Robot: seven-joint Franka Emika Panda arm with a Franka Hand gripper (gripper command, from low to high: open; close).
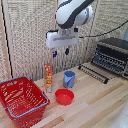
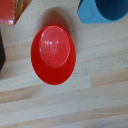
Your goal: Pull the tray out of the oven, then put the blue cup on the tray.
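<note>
The blue cup (image 1: 69, 79) stands upright on the wooden table (image 1: 95, 107), and its rim shows in the wrist view as the blue cup (image 2: 102, 10). The black-and-silver oven (image 1: 114, 54) sits at the exterior view's right. The tray (image 1: 94, 73), a dark wire rack, sticks out in front of it, low over the table. My gripper (image 1: 60, 53) hangs open and empty, high above the cup and slightly to its left in the exterior view. One dark fingertip shows at the wrist view's left edge.
A red bowl (image 1: 64, 96) sits just in front of the cup and shows near the middle of the wrist view as the red bowl (image 2: 54, 54). A tall orange box (image 1: 48, 77) stands left of the cup. A red mesh basket (image 1: 22, 100) occupies the front left. A wicker screen backs the table.
</note>
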